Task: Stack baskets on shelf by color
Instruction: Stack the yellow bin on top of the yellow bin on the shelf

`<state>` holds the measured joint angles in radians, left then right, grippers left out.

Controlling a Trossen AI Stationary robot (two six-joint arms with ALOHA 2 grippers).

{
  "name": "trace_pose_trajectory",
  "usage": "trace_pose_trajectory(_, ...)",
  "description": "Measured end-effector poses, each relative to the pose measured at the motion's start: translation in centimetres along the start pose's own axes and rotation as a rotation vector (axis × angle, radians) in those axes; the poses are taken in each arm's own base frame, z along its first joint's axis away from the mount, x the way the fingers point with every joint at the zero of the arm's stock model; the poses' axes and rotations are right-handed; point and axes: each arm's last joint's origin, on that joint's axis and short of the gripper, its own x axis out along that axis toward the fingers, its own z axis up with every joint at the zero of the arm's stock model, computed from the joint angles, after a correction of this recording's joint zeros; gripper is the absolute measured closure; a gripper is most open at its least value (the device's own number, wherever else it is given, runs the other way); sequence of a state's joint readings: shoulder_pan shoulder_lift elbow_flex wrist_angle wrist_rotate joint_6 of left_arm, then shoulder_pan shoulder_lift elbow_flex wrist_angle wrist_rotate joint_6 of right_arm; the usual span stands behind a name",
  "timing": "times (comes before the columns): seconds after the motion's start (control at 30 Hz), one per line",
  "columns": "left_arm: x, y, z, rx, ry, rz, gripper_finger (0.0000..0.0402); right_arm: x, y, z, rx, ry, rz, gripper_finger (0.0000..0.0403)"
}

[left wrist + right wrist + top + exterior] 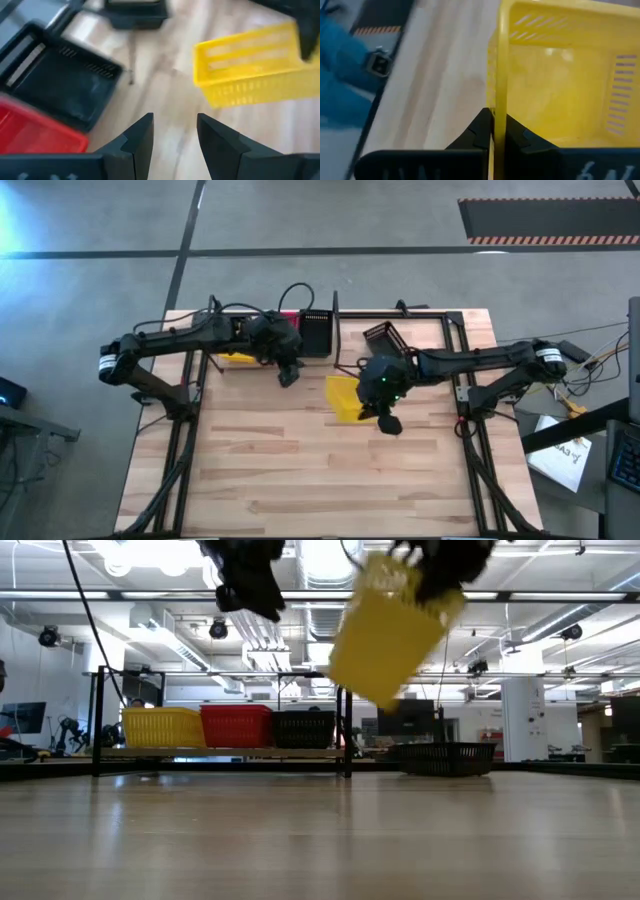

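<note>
High view: right gripper clamps tilted yellow basket above table.
Low view: basket hangs over shelf height.
Left wrist: left gripper jaws apart, holding nothing.

The right gripper is raised above the table's middle, its fingers clamped tight (only a thin gap shows between them). The left gripper hangs in the air nearby, fingers parted, holding nothing.
</note>
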<state>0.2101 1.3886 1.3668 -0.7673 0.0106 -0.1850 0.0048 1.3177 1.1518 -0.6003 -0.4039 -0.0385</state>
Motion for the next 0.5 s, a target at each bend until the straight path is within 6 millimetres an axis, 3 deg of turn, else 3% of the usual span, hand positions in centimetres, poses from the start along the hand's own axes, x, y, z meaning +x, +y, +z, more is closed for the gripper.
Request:
trace_pose_trajectory(0.13,-1.6,-1.1,-0.1,0.188,-0.036,-0.147,0.0267,-1.1,0.6,2.4,-0.229,-0.030,0.021,0.0394)
trace_pose_trajectory(0.3,-2.6,-2.8,0.2,0.390,-0.133,-0.302,0.0267,-1.1,0.4,4.1,-0.348,0.004,0.017,0.0394)
trace_pose_trajectory(0.5,-0.9,-4.3,0.5,0.473,-0.160,-0.390,0.0267,0.4,-0.2,5.1,-0.378,0.037,0.022,0.0394)
